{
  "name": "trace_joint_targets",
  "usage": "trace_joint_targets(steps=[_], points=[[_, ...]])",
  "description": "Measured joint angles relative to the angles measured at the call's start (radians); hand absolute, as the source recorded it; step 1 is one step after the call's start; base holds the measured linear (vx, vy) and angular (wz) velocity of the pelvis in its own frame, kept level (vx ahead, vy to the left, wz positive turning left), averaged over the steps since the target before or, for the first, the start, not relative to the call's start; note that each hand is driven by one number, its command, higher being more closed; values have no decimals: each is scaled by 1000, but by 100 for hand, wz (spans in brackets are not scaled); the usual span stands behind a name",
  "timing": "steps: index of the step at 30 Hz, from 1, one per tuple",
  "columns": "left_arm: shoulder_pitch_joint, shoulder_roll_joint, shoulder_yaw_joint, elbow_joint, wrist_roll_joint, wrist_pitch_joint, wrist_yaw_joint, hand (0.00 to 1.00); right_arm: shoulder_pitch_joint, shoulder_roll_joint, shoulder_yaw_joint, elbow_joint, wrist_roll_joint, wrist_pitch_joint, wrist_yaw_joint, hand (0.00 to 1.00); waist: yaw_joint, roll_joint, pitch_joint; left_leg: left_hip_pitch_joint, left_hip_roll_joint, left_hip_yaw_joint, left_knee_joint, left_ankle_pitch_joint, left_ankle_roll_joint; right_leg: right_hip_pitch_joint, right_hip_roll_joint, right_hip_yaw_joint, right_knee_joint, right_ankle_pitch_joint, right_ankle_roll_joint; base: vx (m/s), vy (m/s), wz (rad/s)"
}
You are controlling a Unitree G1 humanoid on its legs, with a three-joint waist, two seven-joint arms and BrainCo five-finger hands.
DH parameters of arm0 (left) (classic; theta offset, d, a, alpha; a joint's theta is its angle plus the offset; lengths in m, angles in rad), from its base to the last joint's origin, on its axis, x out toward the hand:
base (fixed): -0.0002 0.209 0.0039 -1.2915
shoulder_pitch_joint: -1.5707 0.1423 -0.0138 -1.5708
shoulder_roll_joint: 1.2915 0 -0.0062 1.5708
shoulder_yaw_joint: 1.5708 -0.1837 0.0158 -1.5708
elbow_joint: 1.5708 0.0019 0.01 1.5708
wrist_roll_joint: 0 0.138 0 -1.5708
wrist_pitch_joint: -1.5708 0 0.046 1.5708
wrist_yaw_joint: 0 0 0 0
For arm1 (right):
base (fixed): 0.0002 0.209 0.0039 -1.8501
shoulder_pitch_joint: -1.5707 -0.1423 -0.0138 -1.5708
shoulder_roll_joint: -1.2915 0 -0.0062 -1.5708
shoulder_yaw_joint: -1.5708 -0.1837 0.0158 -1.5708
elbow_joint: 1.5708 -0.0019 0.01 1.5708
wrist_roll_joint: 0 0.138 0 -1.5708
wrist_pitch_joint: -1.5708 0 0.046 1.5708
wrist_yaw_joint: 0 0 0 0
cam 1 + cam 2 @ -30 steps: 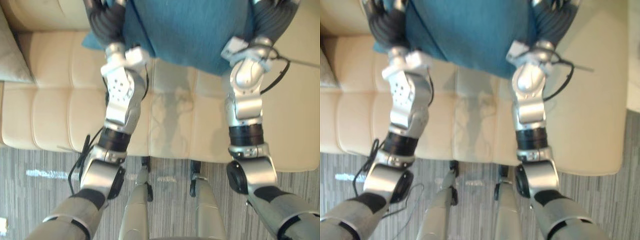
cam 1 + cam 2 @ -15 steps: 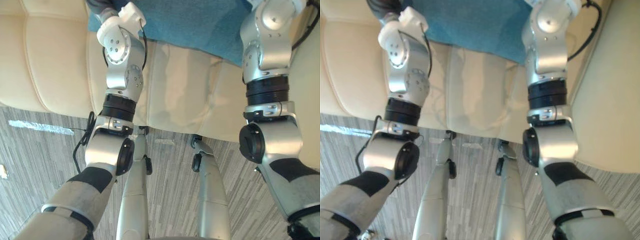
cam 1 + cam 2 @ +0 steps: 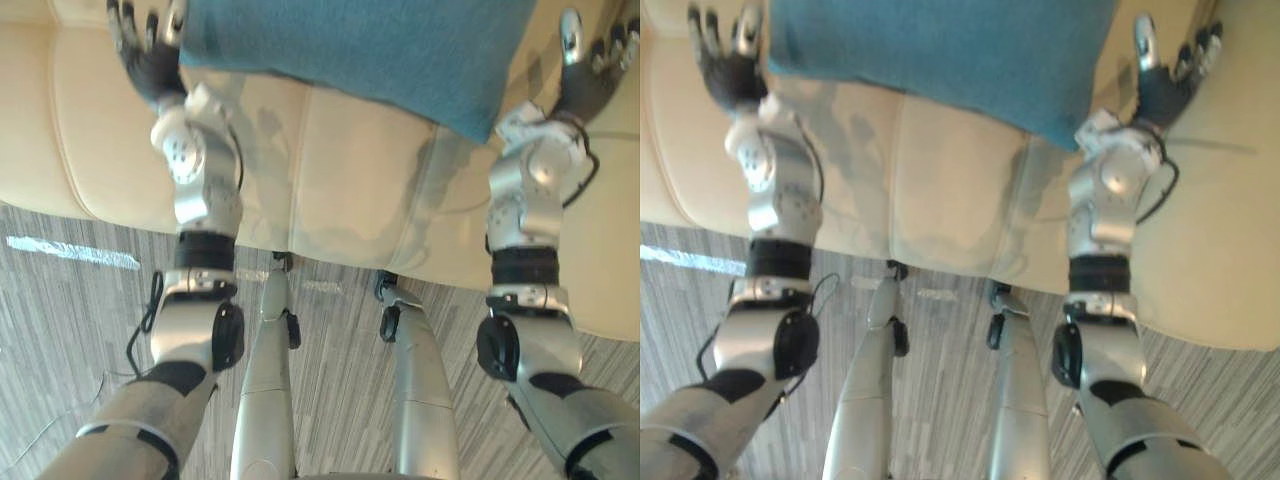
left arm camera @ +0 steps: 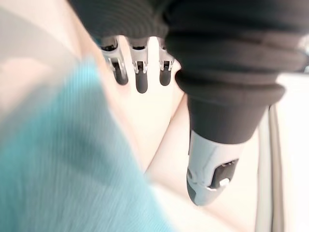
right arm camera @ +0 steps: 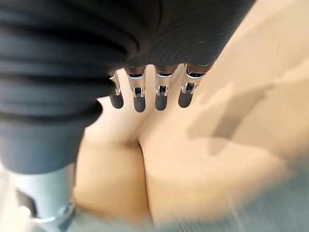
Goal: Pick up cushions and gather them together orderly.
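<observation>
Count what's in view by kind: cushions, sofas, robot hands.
teal cushion: 1
cream sofa: 1
robot hands: 2 (left hand, right hand, both open)
Total: 4

teal cushion [image 3: 360, 40] blocks the middle, bare sofa seat [image 3: 350, 185] open either side
</observation>
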State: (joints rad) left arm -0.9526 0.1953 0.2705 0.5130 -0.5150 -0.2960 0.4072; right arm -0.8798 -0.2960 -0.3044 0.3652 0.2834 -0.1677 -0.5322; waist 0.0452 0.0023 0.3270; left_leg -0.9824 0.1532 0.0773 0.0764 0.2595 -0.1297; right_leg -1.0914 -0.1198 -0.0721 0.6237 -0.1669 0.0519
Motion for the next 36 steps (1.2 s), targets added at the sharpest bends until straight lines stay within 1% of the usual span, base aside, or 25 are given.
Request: trace_joint_targets(steps=[1, 2, 3, 4, 5, 7, 8, 9, 10, 11, 12, 14, 15, 16, 17, 18, 19, 21, 22, 23, 25, 27, 29, 32, 36], points=[[78, 10, -2, -41, -1, 0, -16, 0, 63, -5, -2, -45, 0, -2, 18, 0, -1, -2, 0, 40, 10, 4, 17, -18, -1, 45, 9, -1, -4, 0, 0, 9, -81, -20], [101, 12, -2, -56, -1, 0, -22, 0, 83, -7, -2, -59, -1, -4, 25, 0, -2, -4, -1, 52, 11, 6, 18, -21, -1, 60, 11, 0, -6, 0, 0, 12, -84, -25], [187, 26, -16, -109, 1, 0, -46, 0, 167, -12, -1, -116, -1, -10, 52, 0, -2, -15, -7, 102, 12, 20, 21, -39, 1, 114, 16, 2, -28, -19, -9, 7, -60, -24], [266, 38, -26, -152, 5, -1, -76, 0, 248, -11, 2, -164, -2, -22, 84, 0, -1, -21, -10, 149, 16, 25, 20, -54, 5, 159, 18, 2, -39, -30, -8, 7, -60, -23], [294, 40, -31, -161, 5, -2, -87, 0, 280, -12, 5, -178, -4, -25, 93, 0, -2, -23, -11, 167, 17, 25, 19, -57, 3, 177, 19, 2, -41, -35, -4, 5, -42, -17], [457, 47, -84, -189, 32, 1, -137, 0, 477, 2, 56, -224, -9, -28, 146, 0, -6, -39, -33, 260, 24, 27, -5, -63, -2, 269, 29, 0, -71, -39, -9, 41, -45, -13], [491, 46, -98, -187, 43, 4, -147, 0, 516, 13, 67, -232, -11, -27, 162, 0, -6, -41, -34, 285, 25, 27, -13, -63, -2, 293, 30, -1, -78, -40, -9, 62, -41, -9], [545, 42, -118, -186, 57, 13, -169, 0, 571, 36, 85, -238, -13, -26, 182, 0, -8, -46, -39, 321, 25, 27, -27, -63, -2, 327, 30, -3, -88, -42, -9, 76, -34, -3], [642, 22, -160, -182, 96, 37, -198, 0, 666, 82, 118, -236, -34, -19, 219, 0, -9, -56, -53, 380, 23, 29, -40, -63, -2, 383, 29, -3, -97, -42, -14, 141, -41, -2], [716, -1, -202, -176, 126, 53, -221, 0, 735, 115, 148, -233, -50, -13, 252, 0, -8, -56, -67, 422, 22, 35, -45, -68, -6, 431, 28, -5, -113, -44, -13, 123, -32, -2], [741, -10, -215, -171, 133, 59, -229, 0, 756, 126, 159, -231, -50, -10, 261, 0, -8, -56, -74, 437, 22, 39, -47, -70, -3, 446, 28, -5, -118, -44, -13, 173, -20, -6], [846, -60, -264, -89, 199, 94, -278, 0, 846, 186, 196, -178, -90, 2, 313, 0, -9, -54, -114, 523, 17, 53, -61, -82, 8, 537, 25, -3, -155, -44, -12, 147, -6, -10], [862, -71, -268, -69, 208, 98, -284, 0, 857, 193, 199, -160, -92, 2, 321, 0, -9, -53, -124, 538, 17, 53, -61, -88, 4, 554, 25, -3, -161, -45, -12, 105, -1, -10], [900, -96, -270, -14, 251, 111, -299, 0, 885, 215, 202, -99, -112, 6, 342, 0, -9, -52, -155, 574, 18, 56, -59, -104, 1, 597, 25, -2, -178, -48, -7, 103, 6, -11], [922, -112, -273, 51, 282, 116, -309, 0, 908, 232, 203, -28, -128, 11, 355, 0, -8, -50, -167, 623, 19, 67, -59, -118, -6, 646, 26, 0, -197, -49, -5, 91, 15, -12], [929, -116, -273, 79, 295, 120, -314, 0, 917, 240, 202, 5, -131, 15, 360, 0, -8, -49, -175, 641, 19, 73, -59, -124, -8, 666, 26, 0, -206, -49, -5, 73, 38, -13], [950, -130, -269, 157, 355, 137, -327, 0, 945, 261, 199, 87, -151, 27, 369, 0, -8, -42, -213, 677, 19, 79, -58, -146, -6, 712, 26, 1, -232, -50, -4, 41, 42, -11], [967, -140, -269, 223, 405, 151, -332, 0, 973, 271, 196, 155, -167, 37, 381, 0, -8, -35, -246, 704, 17, 83, -59, -159, -4, 745, 25, 3, -253, -50, -3, 67, 44, -10], [973, -147, -267, 281, 447, 159, -333, 0, 987, 284, 183, 228, -168, 47, 387, 0, -8, -28, -267, 729, 17, 97, -62, -167, -5, 773, 26, 5, -272, -47, 1, 58, 33, -9], [974, -149, -265, 295, 457, 161, -333, 0, 988, 288, 178, 250, -168, 50, 387, 0, -8, -25, -270, 739, 17, 101, -64, -169, -7, 783, 26, 7, -278, -46, 3, 80, 41, -20], [980, -171, -239, 361, 487, 177, -333, 0, 992, 302, 144, 372, -167, 67, 395, 0, -7, -9, -301, 787, 17, 110, -82, -175, -13, 834, 31, 21, -326, -28, 9, 75, 34, -22], [977, -183, -209, 406, 497, 180, -334, 0, 993, 304, 114, 447, -166, 78, 399, 0, -9, 1, -318, 820, 14, 116, -102, -175, -15, 872, 32, 26, -364, -16, 12, 84, 33, -11], [976, -183, -204, 428, 513, 184, -333, 0, 994, 302, 97, 488, -166, 82, 400, 0, -9, 1, -326, 835, 12, 117, -112, -175, -15, 892, 32, 26, -388, -8, 17, 56, 21, -4], [975, -176, -168, 476, 531, 197, -330, 0, 985, 300, 41, 577, -166, 94, 402, 0, -13, -7, -336, 862, 2, 109, -128, -177, -13, 943, 30, 26, -445, 11, 24, 92, 32, 5], [982, -168, -138, 505, 556, 211, -330, 0, 966, 295, 0, 640, -167, 105, 403, 0, -22, -14, -338, 888, -13, 99, -141, -178, -12, 990, 22, 26, -491, 27, 31, 85, 39, 4]])
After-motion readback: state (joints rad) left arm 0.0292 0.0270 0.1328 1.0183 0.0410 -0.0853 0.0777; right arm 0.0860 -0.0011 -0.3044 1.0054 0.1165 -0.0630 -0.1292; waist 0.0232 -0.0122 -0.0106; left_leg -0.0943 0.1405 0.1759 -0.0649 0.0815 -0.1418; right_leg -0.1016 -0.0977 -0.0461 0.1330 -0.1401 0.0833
